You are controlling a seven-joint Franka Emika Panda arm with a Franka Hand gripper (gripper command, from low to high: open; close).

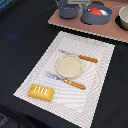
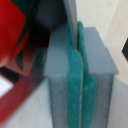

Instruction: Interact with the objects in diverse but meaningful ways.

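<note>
In the exterior view, a pale striped placemat (image 1: 70, 70) is being shown spread on a dark cloth across the middle of the frame. A round beige plate (image 1: 68, 65) is lying at the mat's centre, with a wooden-handled knife (image 1: 80, 56) just above it and a wooden-handled fork (image 1: 66, 80) just below it. The golden-yellow bread loaf (image 1: 41, 92) is lying on the mat's lower left corner, well apart from the plate. Along the top of the frame a pinkish toy kitchen top (image 1: 75, 22) is being seen. On it the blue-grey frying pan (image 1: 95, 16) is standing at upper right with the red tomato (image 1: 94, 11) inside it, and the blue-grey pot is sitting just to the pan's left. A further round vessel (image 1: 123, 18) is cut off by the right edge. The arm is barely being shown at the very top edge, above the pan and pot, and the gripper can be made out there.

In the wrist view, the picture is heavily blurred. The gripper (image 2: 79, 75) is filling the frame, its two grey fingers (image 2: 60, 70) being pressed together so that the green pads (image 2: 75, 82) are holding the frying pan's thin grey handle between them. A red shape (image 2: 12, 30) is being shown in the upper left, touching or just beside the fingers; which cannot be told.
</note>
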